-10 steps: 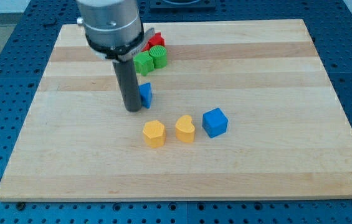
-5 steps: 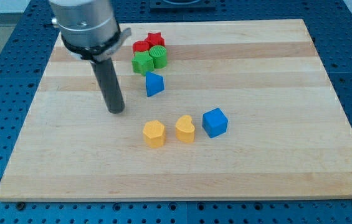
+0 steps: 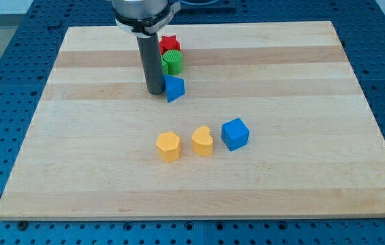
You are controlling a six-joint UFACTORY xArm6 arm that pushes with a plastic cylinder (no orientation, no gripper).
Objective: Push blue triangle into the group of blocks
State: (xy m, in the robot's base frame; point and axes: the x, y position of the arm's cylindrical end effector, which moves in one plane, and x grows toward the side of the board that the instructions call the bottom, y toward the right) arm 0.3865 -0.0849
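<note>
The blue triangle lies on the wooden board, a little below the group at the view's top. My tip stands right at the triangle's left side, touching or nearly touching it. The group holds a red star and a green ribbed round block. The rod hides the group's left part.
Below the middle stand a yellow hexagon-like block, a yellow heart and a blue cube in a row. The arm's grey body hangs over the board's top edge.
My tip swung out to the left, then came back right and up to the triangle's left side. The blue triangle has shifted slightly right and up.
</note>
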